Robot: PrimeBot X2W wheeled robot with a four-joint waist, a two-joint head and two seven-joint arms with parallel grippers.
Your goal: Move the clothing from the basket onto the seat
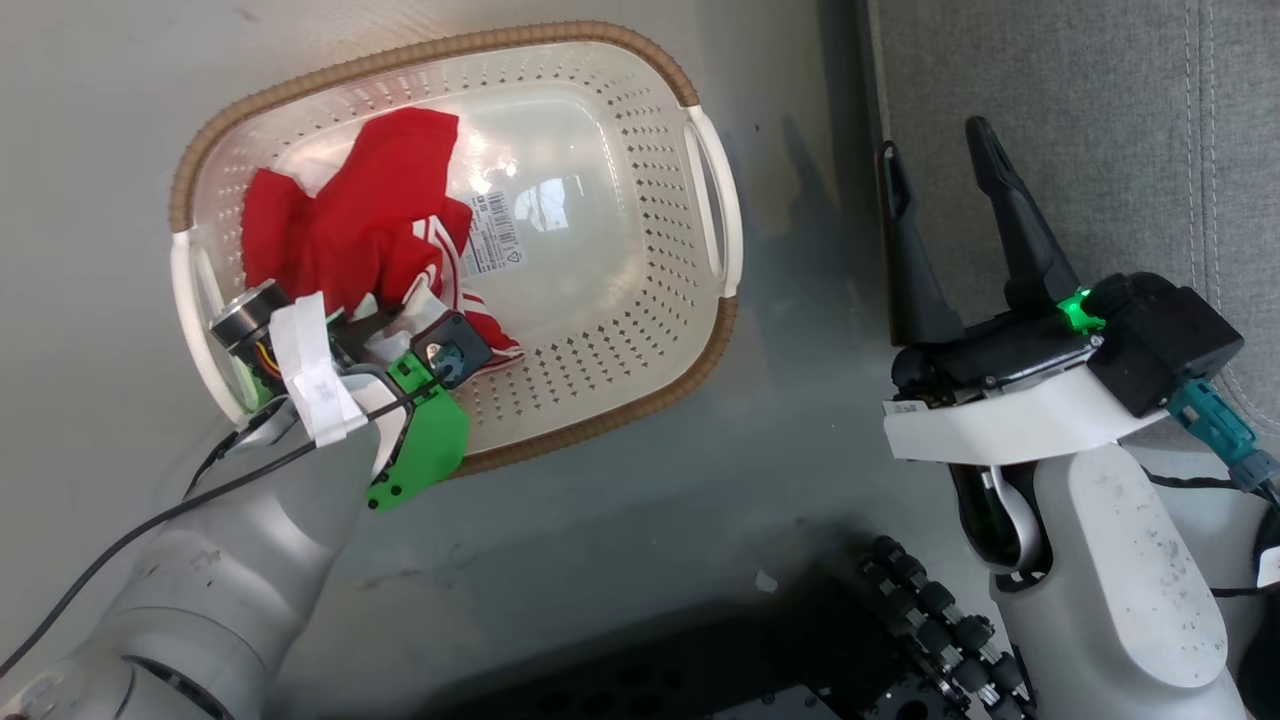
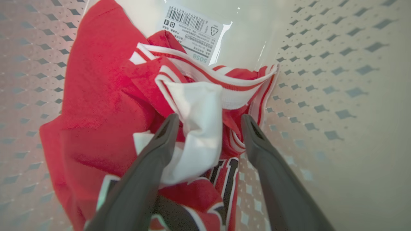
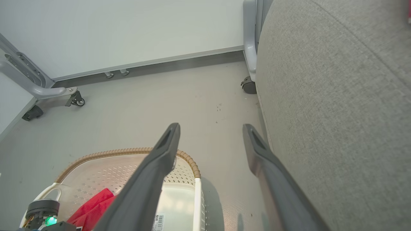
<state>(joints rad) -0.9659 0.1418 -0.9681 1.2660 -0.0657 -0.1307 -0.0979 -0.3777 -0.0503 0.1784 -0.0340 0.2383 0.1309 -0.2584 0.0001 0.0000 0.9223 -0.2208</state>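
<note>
1. In the left wrist view, the left gripper (image 2: pixel 209 118) is standing with its jaws wide apart. One dark finger is sitting on each side of a bunched white fold of the clothing (image 2: pixel 102 96). The jaws are not pinching the fold, and we cannot tell whether the fingers are touching the fabric.
2. The clothing is lying crumpled inside the basket (image 1: pixel 620 330). It is red with white striped trim, and black-and-white numerals are showing at the bottom centre of the left wrist view. In the head view it is filling the left part of the basket, in the upper left of the frame.
3. The label sticker (image 2: pixel 196 29) is showing on the basket's bottom at the top centre of the left wrist view, with its lower edge partly under the striped trim.
4. At the right of the head view, the right gripper (image 1: pixel 932 140) is hanging empty with its jaws spread wide. Its fingers are pointing up the frame, over the near edge of the seat (image 1: pixel 1080 120).
5. The grey seat is taking up the upper right of the head view.
6. A strip of floor (image 1: pixel 790 400) is lying between the seat and the basket.
</note>
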